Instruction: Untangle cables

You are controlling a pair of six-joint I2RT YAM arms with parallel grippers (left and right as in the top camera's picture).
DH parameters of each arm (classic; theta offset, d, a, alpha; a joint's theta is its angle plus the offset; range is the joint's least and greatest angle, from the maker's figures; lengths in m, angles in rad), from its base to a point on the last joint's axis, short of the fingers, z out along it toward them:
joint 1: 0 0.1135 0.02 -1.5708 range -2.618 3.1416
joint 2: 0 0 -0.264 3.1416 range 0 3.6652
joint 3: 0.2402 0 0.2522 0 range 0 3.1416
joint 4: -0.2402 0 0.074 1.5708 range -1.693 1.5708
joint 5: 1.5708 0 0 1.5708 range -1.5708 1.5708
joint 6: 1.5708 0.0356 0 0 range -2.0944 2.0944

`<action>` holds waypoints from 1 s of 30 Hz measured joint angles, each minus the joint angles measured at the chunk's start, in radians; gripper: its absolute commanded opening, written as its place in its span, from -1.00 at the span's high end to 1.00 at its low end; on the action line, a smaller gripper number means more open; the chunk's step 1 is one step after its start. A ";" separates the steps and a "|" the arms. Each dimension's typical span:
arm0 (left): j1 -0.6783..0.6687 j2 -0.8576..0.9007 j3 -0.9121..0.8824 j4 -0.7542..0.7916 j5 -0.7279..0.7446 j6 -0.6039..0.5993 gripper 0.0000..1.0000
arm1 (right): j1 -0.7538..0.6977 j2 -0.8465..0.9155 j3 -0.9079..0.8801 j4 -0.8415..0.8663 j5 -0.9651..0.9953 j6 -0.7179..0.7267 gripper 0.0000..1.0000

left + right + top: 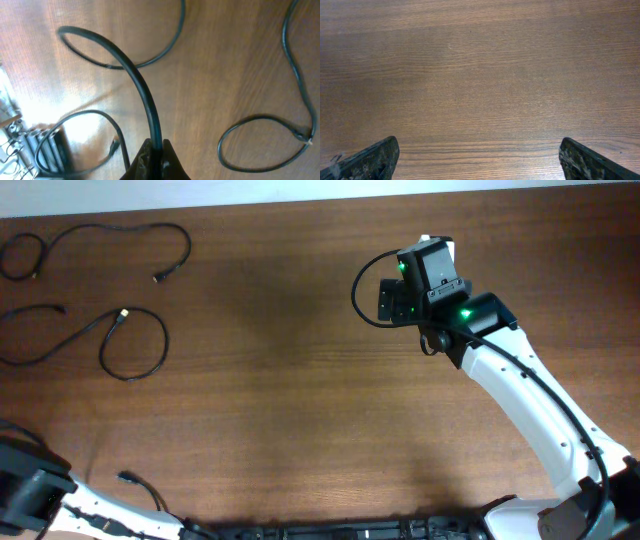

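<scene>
Two black cables lie at the table's far left: one near the top edge, one below it with a loop. My left gripper is shut on a thick black cable that arcs up from its jaws. In the overhead view only the left arm's base shows at the bottom-left corner, with a cable end beside it. My right gripper is open and empty over bare wood. In the overhead view it sits at the upper right.
The looped thin cable lies to the right in the left wrist view. Another thin cable with a plug curls at its lower left beside a dark metal stand. The brown wooden table fills the view.
</scene>
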 measured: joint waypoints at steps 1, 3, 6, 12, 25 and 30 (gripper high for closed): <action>0.000 0.014 0.000 0.023 0.019 0.016 1.00 | 0.000 0.000 0.000 0.001 0.000 0.000 -0.99; 0.000 0.042 0.000 0.091 0.094 0.092 1.00 | 0.000 0.000 0.000 0.003 0.000 0.000 -0.99; 0.000 0.047 -0.001 0.146 0.161 0.159 1.00 | 0.000 0.000 0.000 0.003 0.000 0.000 -1.00; 0.042 0.047 -0.001 0.288 0.366 0.240 1.00 | 0.000 0.000 0.000 0.009 0.000 0.000 -0.99; 0.082 0.047 -0.002 0.195 -0.018 0.014 -0.34 | 0.000 0.000 0.000 0.016 0.000 0.000 -0.99; 0.082 0.047 -0.002 0.195 -0.025 0.011 -0.28 | 0.000 0.000 0.000 0.018 0.000 0.000 -0.99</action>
